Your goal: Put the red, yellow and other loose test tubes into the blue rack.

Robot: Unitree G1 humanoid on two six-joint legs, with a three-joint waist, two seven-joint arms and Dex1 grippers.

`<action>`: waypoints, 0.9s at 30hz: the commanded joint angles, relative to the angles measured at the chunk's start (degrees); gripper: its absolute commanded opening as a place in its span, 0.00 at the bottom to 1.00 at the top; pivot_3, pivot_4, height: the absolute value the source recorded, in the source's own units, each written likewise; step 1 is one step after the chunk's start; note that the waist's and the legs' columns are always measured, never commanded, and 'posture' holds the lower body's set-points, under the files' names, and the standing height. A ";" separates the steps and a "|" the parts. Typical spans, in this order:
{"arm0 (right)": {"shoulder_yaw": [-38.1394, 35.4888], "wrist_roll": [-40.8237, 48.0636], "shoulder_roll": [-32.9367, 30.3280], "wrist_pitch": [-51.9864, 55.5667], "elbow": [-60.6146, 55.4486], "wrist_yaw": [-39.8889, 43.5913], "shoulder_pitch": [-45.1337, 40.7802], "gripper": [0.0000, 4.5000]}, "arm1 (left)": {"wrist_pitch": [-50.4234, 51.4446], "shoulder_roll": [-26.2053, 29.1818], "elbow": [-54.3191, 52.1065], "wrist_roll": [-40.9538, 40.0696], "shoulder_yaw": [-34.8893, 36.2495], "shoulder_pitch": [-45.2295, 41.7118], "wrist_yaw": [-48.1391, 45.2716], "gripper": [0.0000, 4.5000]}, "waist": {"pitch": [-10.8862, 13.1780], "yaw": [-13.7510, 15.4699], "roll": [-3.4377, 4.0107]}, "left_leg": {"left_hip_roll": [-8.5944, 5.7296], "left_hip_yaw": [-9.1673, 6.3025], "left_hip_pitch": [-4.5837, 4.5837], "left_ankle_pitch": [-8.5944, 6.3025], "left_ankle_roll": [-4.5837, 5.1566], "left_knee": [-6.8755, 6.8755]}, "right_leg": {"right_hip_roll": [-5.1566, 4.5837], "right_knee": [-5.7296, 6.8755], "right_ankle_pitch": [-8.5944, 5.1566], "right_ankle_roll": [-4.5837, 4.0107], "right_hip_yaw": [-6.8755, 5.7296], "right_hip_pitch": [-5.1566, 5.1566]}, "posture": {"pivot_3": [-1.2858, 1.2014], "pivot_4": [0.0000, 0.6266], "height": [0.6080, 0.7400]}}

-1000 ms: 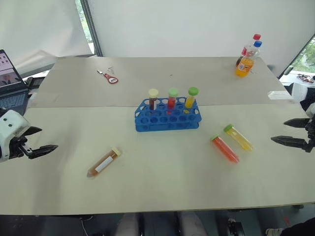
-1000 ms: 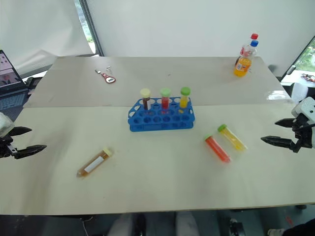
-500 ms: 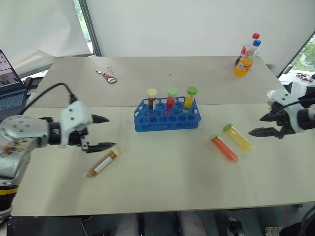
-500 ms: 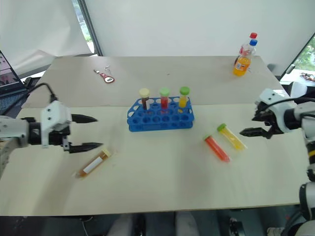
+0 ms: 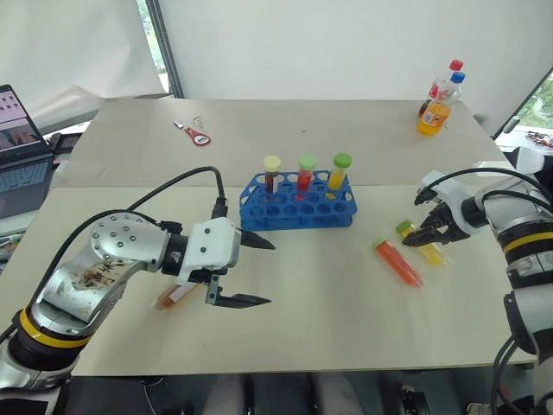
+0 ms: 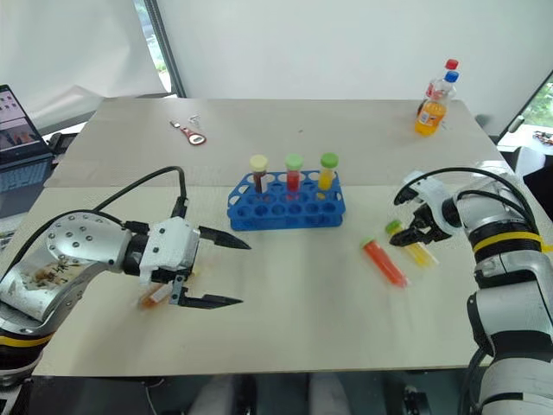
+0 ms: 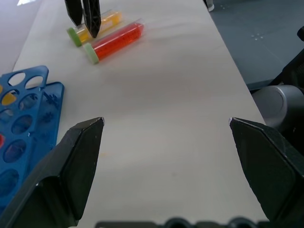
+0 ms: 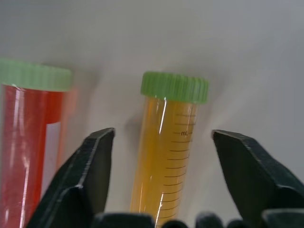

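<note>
Right gripper (image 8: 159,190), open astride the yellow tube (image 8: 164,161) at frame right; the tube could be rolled away.

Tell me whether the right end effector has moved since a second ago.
Yes. The right end effector came inward toward the bright blue plastic rack, now straddling the yellow-liquid tube.

Clear glossy plastic yellow tube (image 8: 166,161) with ribbed green cap; glossy blue plastic rack (image 5: 296,207); matt table (image 5: 346,294).

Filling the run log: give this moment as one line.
right gripper: open, straddling yellow tube | left gripper: open, empty | red tube: on table | blue rack: three tubes
</note>
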 commanded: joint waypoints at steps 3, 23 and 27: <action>-1.05 -0.42 -0.30 -0.59 0.81 0.49 -1.82 0.34 | 1.98 -3.31 -0.50 -3.02 2.25 -1.34 3.44 1.00 | 0.00 -0.02 0.00 | 0.02 -0.05 0.00 0.00 0.00 0.00 | 0.01 0.01 0.00 0.00 0.00 0.00 | 0.52 0.24 0.95; -33.83 23.44 9.19 10.17 -51.50 -15.51 15.54 0.22 | 1.05 -10.40 4.64 -4.53 10.93 1.79 14.43 1.00 | -0.02 0.80 -0.01 | 0.13 -0.74 0.03 0.00 -0.01 0.08 | 0.17 0.10 0.03 -0.04 -0.04 0.09 | 0.52 0.24 0.95; -34.22 22.18 19.42 1.02 -55.93 -28.01 21.76 0.22 | 2.13 -11.01 4.76 -5.20 10.37 0.84 15.02 1.00 | -0.03 1.46 -0.01 | 0.04 -0.77 -0.02 0.03 -0.05 0.13 | 0.11 0.13 0.04 -0.02 -0.09 0.12 | 0.52 0.24 0.95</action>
